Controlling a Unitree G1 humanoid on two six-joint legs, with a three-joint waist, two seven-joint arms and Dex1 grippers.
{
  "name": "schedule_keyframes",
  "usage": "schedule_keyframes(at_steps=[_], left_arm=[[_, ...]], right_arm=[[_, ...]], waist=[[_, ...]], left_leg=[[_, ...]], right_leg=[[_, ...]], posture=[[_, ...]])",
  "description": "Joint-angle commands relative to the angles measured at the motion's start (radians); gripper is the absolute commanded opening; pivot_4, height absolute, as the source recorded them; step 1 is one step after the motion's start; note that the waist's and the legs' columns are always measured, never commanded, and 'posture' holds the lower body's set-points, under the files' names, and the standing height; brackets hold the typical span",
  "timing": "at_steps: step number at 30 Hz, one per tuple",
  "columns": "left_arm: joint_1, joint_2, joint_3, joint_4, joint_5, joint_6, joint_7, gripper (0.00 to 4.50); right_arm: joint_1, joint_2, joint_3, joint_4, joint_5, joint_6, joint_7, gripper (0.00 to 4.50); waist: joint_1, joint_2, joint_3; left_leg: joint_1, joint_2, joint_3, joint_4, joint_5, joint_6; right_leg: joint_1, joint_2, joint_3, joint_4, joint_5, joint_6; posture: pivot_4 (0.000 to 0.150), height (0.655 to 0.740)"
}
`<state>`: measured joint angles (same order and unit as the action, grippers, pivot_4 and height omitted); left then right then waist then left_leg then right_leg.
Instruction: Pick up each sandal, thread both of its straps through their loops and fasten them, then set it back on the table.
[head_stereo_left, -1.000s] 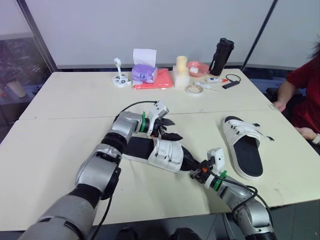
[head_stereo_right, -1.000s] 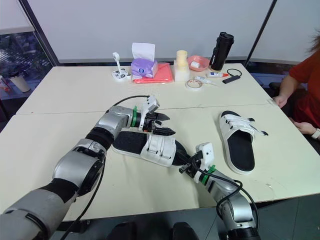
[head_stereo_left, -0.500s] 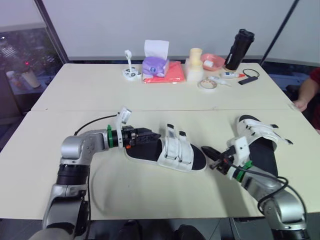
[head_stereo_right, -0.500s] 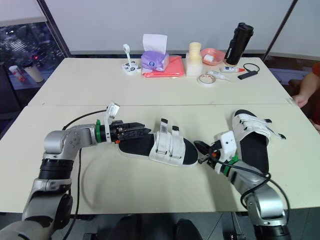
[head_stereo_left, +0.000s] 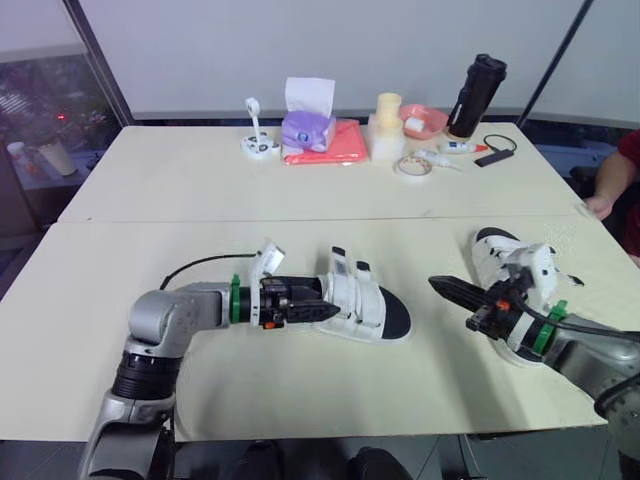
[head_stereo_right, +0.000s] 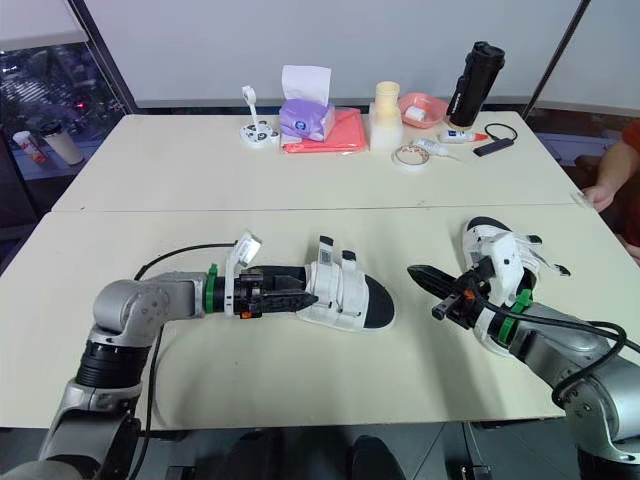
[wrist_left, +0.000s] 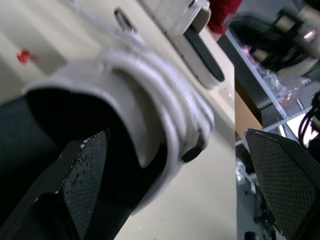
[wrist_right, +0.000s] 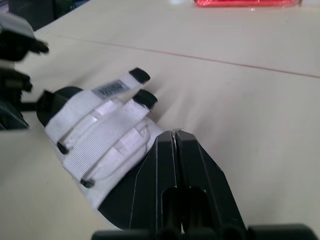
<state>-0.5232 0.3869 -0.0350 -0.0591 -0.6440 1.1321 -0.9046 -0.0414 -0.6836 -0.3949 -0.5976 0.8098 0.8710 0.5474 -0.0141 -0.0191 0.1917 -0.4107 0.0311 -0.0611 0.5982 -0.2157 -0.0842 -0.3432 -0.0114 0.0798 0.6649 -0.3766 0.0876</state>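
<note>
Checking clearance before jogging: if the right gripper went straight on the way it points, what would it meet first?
The right gripper would likely meet the bare table top first, passing behind the middle sandal, though its height is unclear.

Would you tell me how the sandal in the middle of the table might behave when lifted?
Probably fairly stiff and light: the sandal has a thick flat sole. Its fabric straps look soft, with ends sticking up, so they may flop when tilted.
</note>
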Motion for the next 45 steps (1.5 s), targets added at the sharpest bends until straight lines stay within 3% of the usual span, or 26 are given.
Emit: schedule_keyframes(at_steps=[1, 6, 15, 26, 29, 37, 45], left_arm=[[-0.021, -0.015, -0.020, 0.021, -0.004, -0.038, -0.005, 4.47], [-0.066, -0.094, 0.019, 0.091, -0.061, -0.021, 0.002, 4.47], [-0.196, -0.248, 0.240, 0.252, -0.244, 0.144, 0.145, 4.47], [-0.167, -0.216, 0.123, 0.206, -0.211, 0.155, 0.125, 4.47], [-0.167, -0.217, 0.105, 0.218, -0.197, 0.133, 0.129, 3.69], [-0.179, -0.219, 0.084, 0.248, -0.177, 0.107, 0.126, 0.04], [-0.259, -0.192, 0.020, 0.302, -0.160, 0.083, 0.021, 0.04]], right_arm=[[-0.007, -0.003, -0.029, -0.050, 0.045, 0.005, -0.028, 0.00], [0.011, 0.007, -0.008, -0.049, 0.046, -0.009, -0.050, 0.00], [0.038, 0.032, 0.042, -0.039, 0.026, -0.038, -0.069, 0.00], [0.063, 0.048, 0.066, -0.019, -0.008, -0.073, -0.089, 0.00], [0.064, 0.052, 0.068, -0.018, -0.012, -0.076, -0.094, 0.00], [0.075, 0.060, 0.066, -0.022, -0.017, -0.078, -0.098, 0.00], [0.074, 0.068, 0.079, -0.011, -0.030, -0.084, -0.098, 0.00]], waist=[[0.001, 0.000, 0.000], [0.002, 0.000, 0.000], [-0.001, -0.001, 0.000], [0.002, 0.000, 0.000], [0.002, 0.000, 0.000], [0.001, 0.000, 0.000], [0.003, 0.000, 0.000]], left_leg=[[0.000, 0.000, 0.000, 0.000, 0.000, 0.000], [0.000, -0.001, 0.000, 0.002, 0.000, 0.000], [-0.001, 0.000, 0.000, 0.004, 0.000, 0.000], [-0.004, 0.000, -0.001, 0.011, 0.000, 0.000], [-0.004, 0.000, -0.001, 0.012, 0.000, 0.000], [-0.004, 0.000, -0.001, 0.013, -0.001, 0.001], [-0.005, 0.000, -0.001, 0.014, -0.001, 0.001]], right_leg=[[0.000, 0.000, 0.000, 0.000, 0.000, 0.000], [0.001, 0.000, 0.000, 0.000, 0.000, 0.000], [0.000, 0.001, -0.001, 0.001, 0.000, 0.000], [0.001, 0.001, -0.001, 0.003, 0.000, 0.001], [0.001, 0.001, -0.001, 0.003, 0.000, 0.001], [0.001, 0.001, -0.001, 0.004, 0.000, 0.001], [0.001, 0.001, -0.001, 0.005, 0.001, 0.001]], posture=[[0.150, 0.7400], [0.150, 0.7400], [0.150, 0.7400], [0.150, 0.7400], [0.150, 0.7400], [0.150, 0.7400], [0.150, 0.7400]])
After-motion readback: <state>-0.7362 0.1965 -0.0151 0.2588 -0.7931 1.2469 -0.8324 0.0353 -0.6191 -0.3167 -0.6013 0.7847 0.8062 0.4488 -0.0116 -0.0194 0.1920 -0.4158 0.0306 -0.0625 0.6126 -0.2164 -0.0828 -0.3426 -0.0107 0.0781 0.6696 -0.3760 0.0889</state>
